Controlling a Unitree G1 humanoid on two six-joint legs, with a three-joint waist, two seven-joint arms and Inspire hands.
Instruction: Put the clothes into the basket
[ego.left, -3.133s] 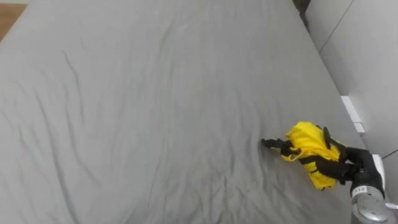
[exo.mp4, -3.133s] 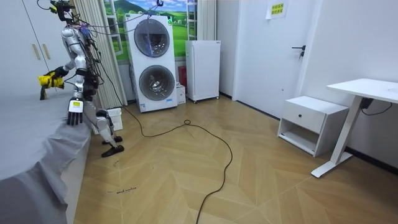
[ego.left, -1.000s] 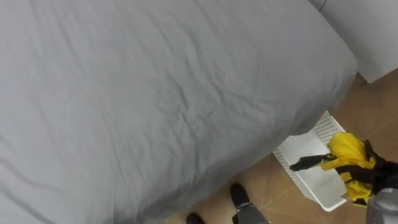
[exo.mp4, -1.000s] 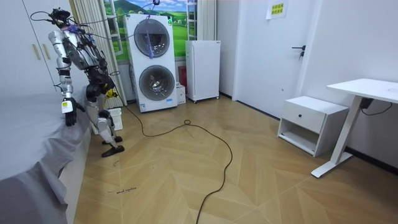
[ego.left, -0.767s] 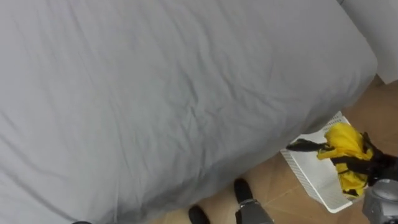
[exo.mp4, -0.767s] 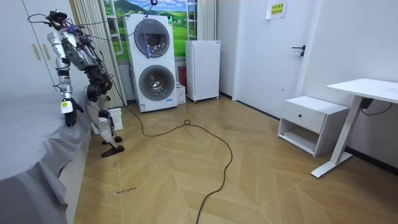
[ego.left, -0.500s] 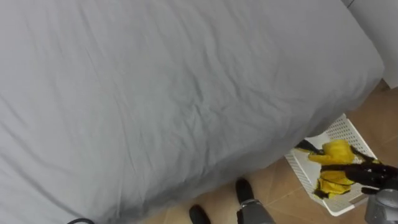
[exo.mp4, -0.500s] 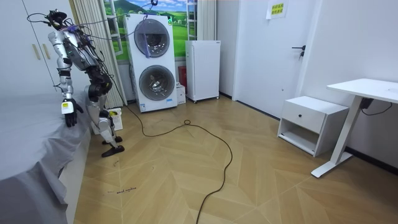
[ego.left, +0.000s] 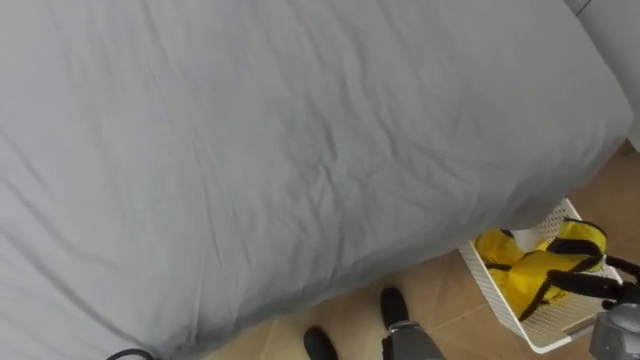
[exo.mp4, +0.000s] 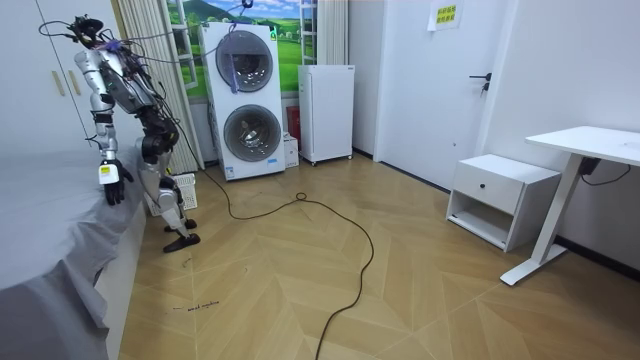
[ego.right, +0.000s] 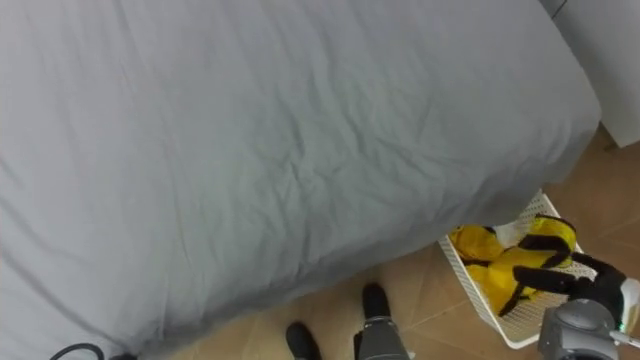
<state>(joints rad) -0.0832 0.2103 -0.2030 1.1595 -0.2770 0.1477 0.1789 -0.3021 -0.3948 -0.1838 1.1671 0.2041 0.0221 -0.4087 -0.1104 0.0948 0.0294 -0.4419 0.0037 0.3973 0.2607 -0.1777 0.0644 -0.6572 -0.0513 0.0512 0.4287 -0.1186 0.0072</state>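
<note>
Guessing the yellow clothes (ego.left: 535, 270) are light and floppy (pinch a bunched fold, not a loose edge). They lie in the white basket (ego.left: 562, 214) beside the bed (ego.left: 300, 130), with the right robot hand (ego.left: 585, 285) just over them, fingers straight, holding nothing.

Soft, even light falls from above on the grey bed (ego.left: 250, 150), bright enough that its creases show only as faint, shallow shadows, with no glare on the cloth. Beneath the bed's overhanging edge a darker band of shadow lies along the wooden floor (ego.left: 440, 298), while the yellow clothes (ego.left: 530, 275) in the white basket (ego.left: 490, 290) are vivid and well lit. In the room view the white walls (exo.mp4: 420, 90) are evenly bright and the floor carries a mild sheen.
</note>
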